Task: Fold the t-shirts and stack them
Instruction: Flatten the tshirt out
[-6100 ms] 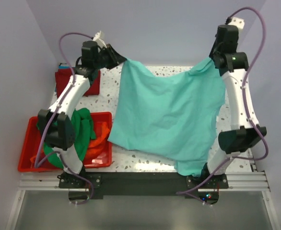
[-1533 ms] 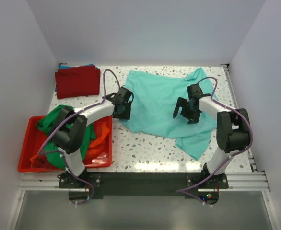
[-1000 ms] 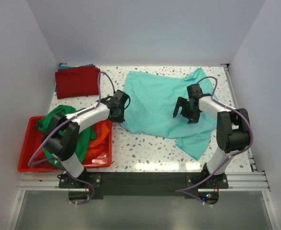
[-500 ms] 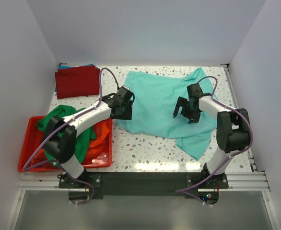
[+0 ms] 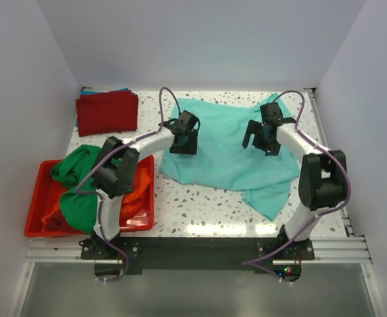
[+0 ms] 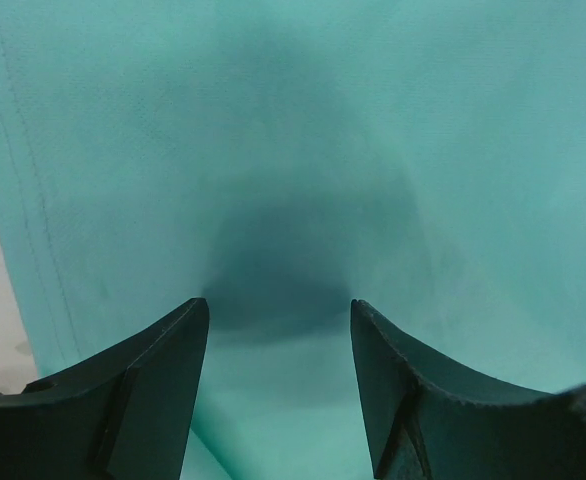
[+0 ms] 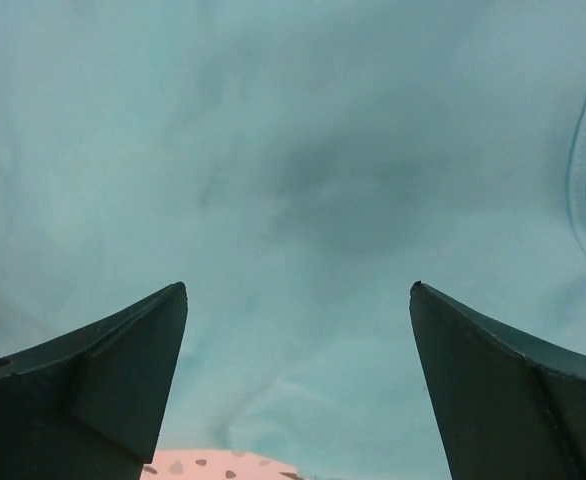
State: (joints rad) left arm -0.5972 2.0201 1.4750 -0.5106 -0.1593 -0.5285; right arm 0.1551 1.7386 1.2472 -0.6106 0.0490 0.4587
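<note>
The white speckled tabletop (image 5: 200, 205) carries a teal cotton t-shirt (image 5: 226, 148), spread out and creased. Far left of the teal t-shirt, a folded dark red t-shirt (image 5: 107, 112) lies on a blue t-shirt (image 5: 88, 90). Near left, just beside its hem, stands a rectangular red plastic bin (image 5: 36, 198).

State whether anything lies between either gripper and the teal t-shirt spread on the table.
Nothing visible does. The left gripper and the right gripper both hang open directly over the teal t-shirt. Each wrist view shows only bare teal fabric ahead of its gripper.
</note>
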